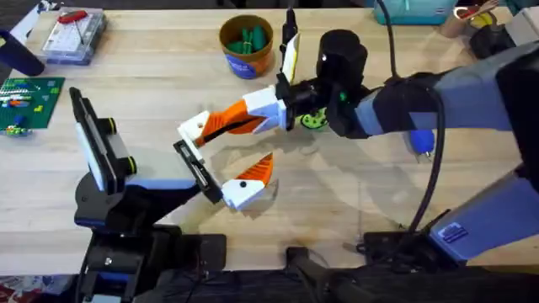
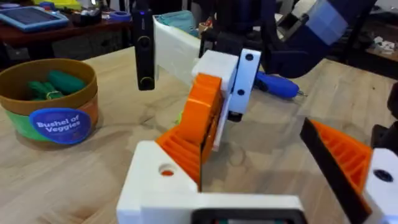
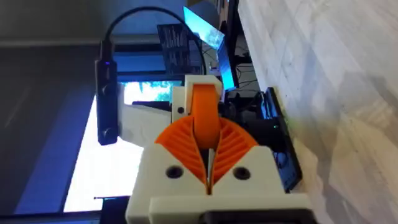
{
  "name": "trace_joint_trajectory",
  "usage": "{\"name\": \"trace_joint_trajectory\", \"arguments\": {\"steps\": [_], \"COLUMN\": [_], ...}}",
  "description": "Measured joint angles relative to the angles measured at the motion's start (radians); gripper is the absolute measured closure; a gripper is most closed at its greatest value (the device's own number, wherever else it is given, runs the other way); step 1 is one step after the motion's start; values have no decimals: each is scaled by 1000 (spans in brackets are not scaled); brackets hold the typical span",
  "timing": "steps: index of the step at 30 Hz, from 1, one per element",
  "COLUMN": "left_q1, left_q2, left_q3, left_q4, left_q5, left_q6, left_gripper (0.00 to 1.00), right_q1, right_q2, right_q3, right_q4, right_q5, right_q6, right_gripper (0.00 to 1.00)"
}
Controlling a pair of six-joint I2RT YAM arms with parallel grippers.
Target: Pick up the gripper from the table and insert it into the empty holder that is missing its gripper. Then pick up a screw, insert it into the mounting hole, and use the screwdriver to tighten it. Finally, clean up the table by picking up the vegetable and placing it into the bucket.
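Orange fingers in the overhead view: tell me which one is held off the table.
The upper one, the gripper, clamped in the right gripper. The other orange finger sits lower, mounted at the holder.

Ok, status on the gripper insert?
Right gripper shut on gripper. Its base at holder end, seating unclear. Nothing between them.

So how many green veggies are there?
3 that show: one lime-green vegetable lying outside the bucket, and two dark green sticks inside it. More may be hidden deeper in the bucket.
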Motion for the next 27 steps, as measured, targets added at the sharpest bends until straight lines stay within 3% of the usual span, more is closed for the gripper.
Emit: {"name": "trace_joint_trajectory", "arguments": {"steps": [18, 27], "left_q1": [7, 6], "left_q2": [0, 0], "left_q3": [0, 0], "left_q4": [4, 3], "left_q5": [-46, -31], "left_q6": [-7, -10], "left_gripper": [14, 14], "right_q1": [29, 30], "right_q2": [-18, -57], "right_q3": [-1, -55], "right_q4": [-18, -8], "right_q5": [106, 134], "right_q6": [37, 36], "right_gripper": [994, 994]}}
